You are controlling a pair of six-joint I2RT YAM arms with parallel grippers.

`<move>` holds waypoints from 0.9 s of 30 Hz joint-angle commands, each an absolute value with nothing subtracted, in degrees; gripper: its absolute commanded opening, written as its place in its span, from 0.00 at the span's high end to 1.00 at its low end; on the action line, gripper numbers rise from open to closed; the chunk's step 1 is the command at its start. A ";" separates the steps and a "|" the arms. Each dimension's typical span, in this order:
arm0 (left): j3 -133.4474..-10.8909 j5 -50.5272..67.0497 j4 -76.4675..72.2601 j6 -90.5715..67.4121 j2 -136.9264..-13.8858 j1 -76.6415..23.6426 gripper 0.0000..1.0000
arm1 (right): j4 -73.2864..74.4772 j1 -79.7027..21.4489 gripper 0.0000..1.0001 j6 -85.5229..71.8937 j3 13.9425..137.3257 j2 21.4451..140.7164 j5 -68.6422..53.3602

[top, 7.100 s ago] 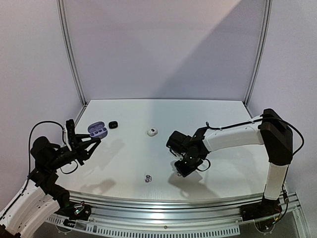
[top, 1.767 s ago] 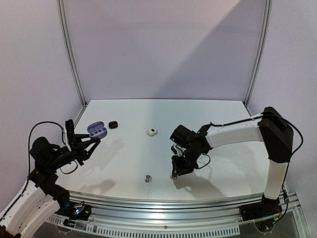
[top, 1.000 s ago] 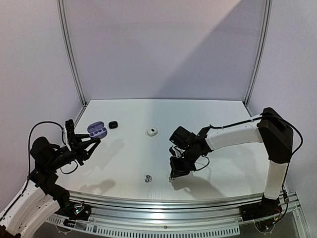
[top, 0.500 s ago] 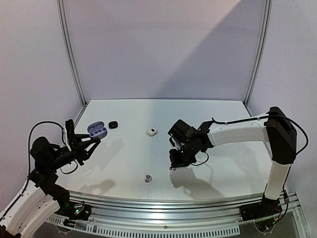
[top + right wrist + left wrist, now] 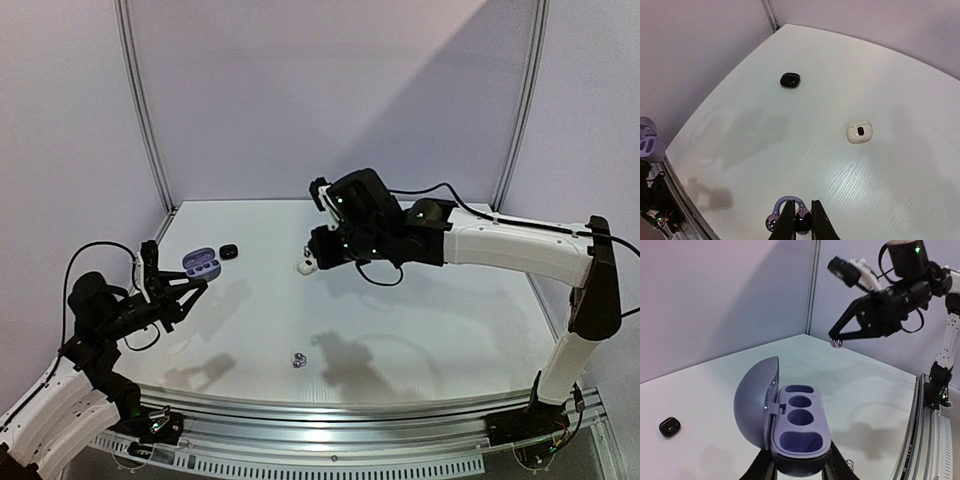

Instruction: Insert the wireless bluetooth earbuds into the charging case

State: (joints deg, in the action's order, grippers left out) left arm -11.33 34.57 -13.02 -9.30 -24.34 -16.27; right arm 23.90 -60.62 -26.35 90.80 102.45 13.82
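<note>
I have the left gripper [image 5: 799, 467] clamped on the base of the charging case [image 5: 820, 412], one finger on either side. It holds the case up off the table [image 5: 450, 300], with the lid swung up and back and the purple hollows facing upward. I use that case as my marker for everything else.

The right gripper [image 5: 801, 217] hangs high in the air, well apart from the case and to its right in the overhead camera. Its fingers are pinched almost together on one small earbud. From the left wrist camera the held earbud [image 5: 836, 343] shows as a shiny bead at the very tips, above and beyond the case's open mouth.

In the right wrist camera a purplish-silver curve sits tight against one finger. It belongs to the held earbud.

The other earbuds I can see are down on the table:
- **Black earbud** [image 5: 669, 427]: lies just beside the case, on its lid side.
- **White earbud** [image 5: 859, 132]: lies farther right of the case than the black one, close to the right gripper's tips in the overhead picture.
- **Loose silvery earbud** [image 5: 298, 359]: lies right of the case and nearer the arm bases, well apart from it.
</note>
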 commanded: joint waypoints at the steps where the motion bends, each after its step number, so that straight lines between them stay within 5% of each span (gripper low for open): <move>1: -14.77 33.92 -16.64 -8.44 -27.84 -15.75 1.00 | 19.13 -62.95 0.96 -17.81 95.61 100.97 17.59; 27: -40.40 33.10 -21.49 -4.47 -49.57 -21.04 1.00 | 6.62 -70.29 0.98 9.56 116.73 103.38 23.13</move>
